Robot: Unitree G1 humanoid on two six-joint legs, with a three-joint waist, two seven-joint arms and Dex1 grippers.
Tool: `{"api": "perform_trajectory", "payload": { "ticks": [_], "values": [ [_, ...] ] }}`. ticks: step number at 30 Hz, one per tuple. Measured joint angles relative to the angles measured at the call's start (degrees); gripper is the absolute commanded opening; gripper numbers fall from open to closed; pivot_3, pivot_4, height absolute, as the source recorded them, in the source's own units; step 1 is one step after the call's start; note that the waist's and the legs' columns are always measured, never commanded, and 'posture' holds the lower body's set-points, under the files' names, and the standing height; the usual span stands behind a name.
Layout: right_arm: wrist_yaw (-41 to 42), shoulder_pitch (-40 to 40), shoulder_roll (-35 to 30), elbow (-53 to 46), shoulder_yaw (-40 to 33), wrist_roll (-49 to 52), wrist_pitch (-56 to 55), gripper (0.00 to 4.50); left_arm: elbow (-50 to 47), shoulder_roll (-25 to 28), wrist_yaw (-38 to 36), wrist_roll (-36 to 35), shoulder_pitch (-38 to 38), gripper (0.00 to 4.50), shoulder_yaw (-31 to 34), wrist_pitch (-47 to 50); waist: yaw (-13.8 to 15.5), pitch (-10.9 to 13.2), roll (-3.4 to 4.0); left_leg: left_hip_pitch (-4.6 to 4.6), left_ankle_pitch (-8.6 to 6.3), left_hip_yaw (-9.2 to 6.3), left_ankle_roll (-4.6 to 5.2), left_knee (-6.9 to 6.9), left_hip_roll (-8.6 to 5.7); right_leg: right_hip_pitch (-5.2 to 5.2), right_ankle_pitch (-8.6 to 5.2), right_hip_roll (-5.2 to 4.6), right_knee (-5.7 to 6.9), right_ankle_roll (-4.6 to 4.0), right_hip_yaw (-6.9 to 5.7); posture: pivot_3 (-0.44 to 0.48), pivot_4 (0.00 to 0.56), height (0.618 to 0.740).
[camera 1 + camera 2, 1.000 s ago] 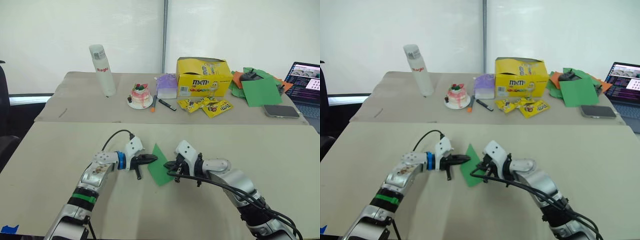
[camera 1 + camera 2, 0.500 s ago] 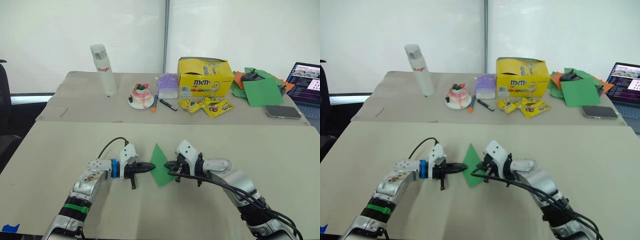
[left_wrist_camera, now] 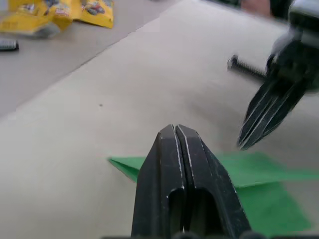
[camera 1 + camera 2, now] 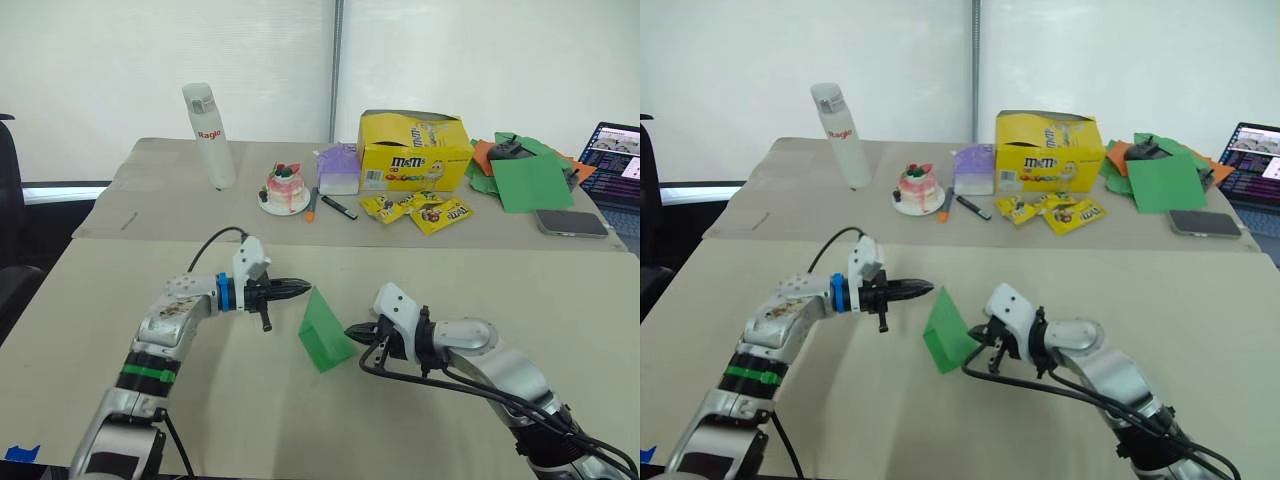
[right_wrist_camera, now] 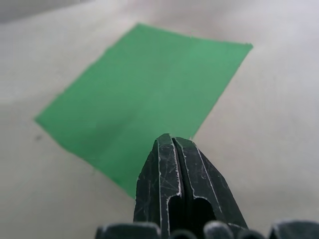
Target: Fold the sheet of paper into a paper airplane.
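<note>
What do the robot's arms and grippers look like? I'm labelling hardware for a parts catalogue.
Both arms are silver-grey metal with white housings at the wrists and loose black cables looping alongside. The left arm carries a blue ring behind its wrist and a green band on the forearm. The left gripper and the right gripper each end in two slim, tapered black fingers, scuffed with pale scratches.

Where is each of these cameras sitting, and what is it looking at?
Head eyes: forward and down over both arms at the sheet of paper on the table.
Left wrist: along the shut left gripper, toward the paper and the right gripper.
Right wrist: along the shut right gripper, over the paper.
All share the paper.
</note>
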Motion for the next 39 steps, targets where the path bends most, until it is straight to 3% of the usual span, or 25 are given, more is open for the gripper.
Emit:
{"api": "perform_trajectory", "payload": {
  "ticks": [1, 3, 7, 10, 15, 26, 35, 36, 39],
  "values": [
    [0.0, 0.0, -0.07, -0.18, -0.12, 0.1, 0.19, 0.0, 0.52, 0.22, -0.47, 0.59, -0.23, 0.93, -0.42, -1.2, 0.0, 0.0, 0.01, 0.01, 0.0, 0.0, 0.0, -0.01, 0.0, 0.0, 0.0, 0.0, 0.0, 0.0, 0.01, 0.0, 0.15, 0.738],
    [-0.23, 0.03, -0.59, -2.23, -1.43, 0.83, 1.93, 0.0, 5.39, 0.28, -4.59, 3.37, -2.22, 1.66, -2.36, -9.54, 0.07, 0.03, 0.04, -0.13, 0.0, 0.0, 0.0, -0.01, 0.05, -0.09, 0.01, 0.01, -0.03, -0.02, -0.01, 0.0, 0.15, 0.738],
    [-1.57, 0.02, -0.54, -5.85, -3.97, 2.85, 5.15, 0.0, 9.92, -1.05, -7.94, 2.67, -6.3, 3.05, -1.85, -11.23, 0.5, 0.05, 0.04, -0.18, 0.0, 0.01, 0.01, 0.08, 0.02, -0.07, 0.01, 0.04, -0.01, -0.01, -0.03, 0.0, 0.15, 0.738],
    [-2.28, 0.16, -0.91, -8.72, -6.27, 5.07, 8.17, 0.0, 10.95, -1.09, -10.59, 2.57, -7.48, 3.05, -1.38, -13.47, 0.46, 0.05, 0.04, -0.16, 0.0, 0.03, 0.01, 0.08, 0.02, -0.07, 0.01, 0.1, 0.0, -0.01, -0.02, 0.0, 0.15, 0.738],
    [-3.36, 0.73, -1.81, -10.75, -7.63, 7.34, 10.76, 0.0, 18.0, 0.36, -13.38, 7.73, -7.73, 3.05, -3.83, -26.86, 0.34, 0.05, 0.05, -0.12, 0.01, 0.05, 0.02, 0.08, 0.03, -0.07, 0.01, 0.18, 0.04, -0.01, -0.03, 0.0, 0.15, 0.738],
    [-5.03, 0.72, -2.32, -11.92, -7.96, 10.39, 13.25, 0.0, 29.17, -3.89, -13.6, 12.64, -13.98, 3.05, -6.18, -40.53, 0.86, 0.05, 0.03, -0.17, 0.01, 0.05, 0.03, 0.18, -0.06, -0.05, 0.01, 0.19, 0.05, 0.01, -0.06, 0.0, 0.15, 0.738],
    [-6.69, 0.67, -2.3, -11.91, -7.94, 10.89, 13.25, 0.0, 37.66, -6.83, -8.78, 18.78, -18.21, 0.26, -8.36, -47.8, 0.8, 0.05, 0.03, -0.17, 0.01, 0.05, 0.03, 0.18, -0.07, -0.05, 0.0, 0.21, 0.07, 0.02, -0.05, 0.0, 0.15, 0.738],
    [-7.04, 0.68, -2.3, -11.91, -7.94, 10.91, 13.25, 0.0, 37.69, -6.95, -8.78, 18.79, -18.23, 0.03, -8.38, -47.79, 0.78, 0.05, 0.03, -0.17, 0.01, 0.05, 0.03, 0.18, -0.06, -0.05, 0.0, 0.21, 0.07, 0.01, -0.06, 0.0, 0.15, 0.738],
    [-7.5, 0.7, -2.3, -11.91, -7.94, 10.98, 13.25, 0.0, 36.6, -6.94, -8.87, 18.76, -18.17, 0.03, -8.39, -45.89, 0.69, 0.05, 0.03, -0.17, 0.01, 0.05, 0.03, 0.18, -0.07, -0.05, 0.0, 0.21, 0.09, 0.01, -0.05, 0.0, 0.15, 0.738]
  ]
}}
